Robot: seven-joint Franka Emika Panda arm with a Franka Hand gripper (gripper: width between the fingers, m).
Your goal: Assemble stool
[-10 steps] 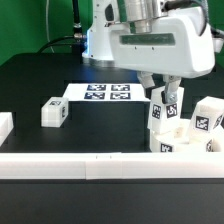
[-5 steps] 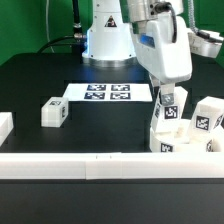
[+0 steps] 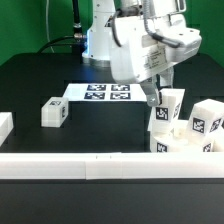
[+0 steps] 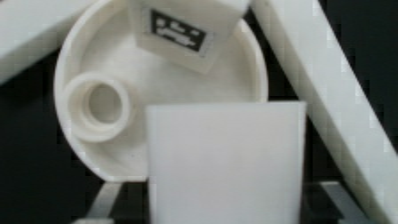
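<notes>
Two things, arm: grip state, and where's the stool?

Arm: My gripper (image 3: 161, 100) is clamped on one leg (image 3: 171, 107), fingers pressed against its sides. It hangs close to upright with a slight tilt, tagged face toward the exterior camera.

Ops: And the seat?

Arm: The seat (image 3: 182, 142) lies on the table (image 3: 40, 75) at the exterior view's right, just behind the front white bar (image 3: 90, 166). The held leg is right over it, lower end down at the seat. Can't tell whether it's touching or in.

Ops: Wrist cam?

Arm: The held leg fills the foreground as a blank white block. Behind it is the round seat, rim visible. One round socket (image 4: 96, 105) shows empty, beside the leg rather than under it. A square tag (image 4: 178, 28) shows at the seat's far edge.

Ops: Other legs?

Arm: The second leg (image 3: 207, 122) leans at an angle at the seat's right side in the exterior view, tag facing the camera. Can't tell if it's in a socket. The third leg (image 3: 53, 112) lies loose on the table, well apart, toward the exterior view's left. The marker board (image 3: 105, 93) lies flat between that leg and my gripper, a bit farther back.
</notes>
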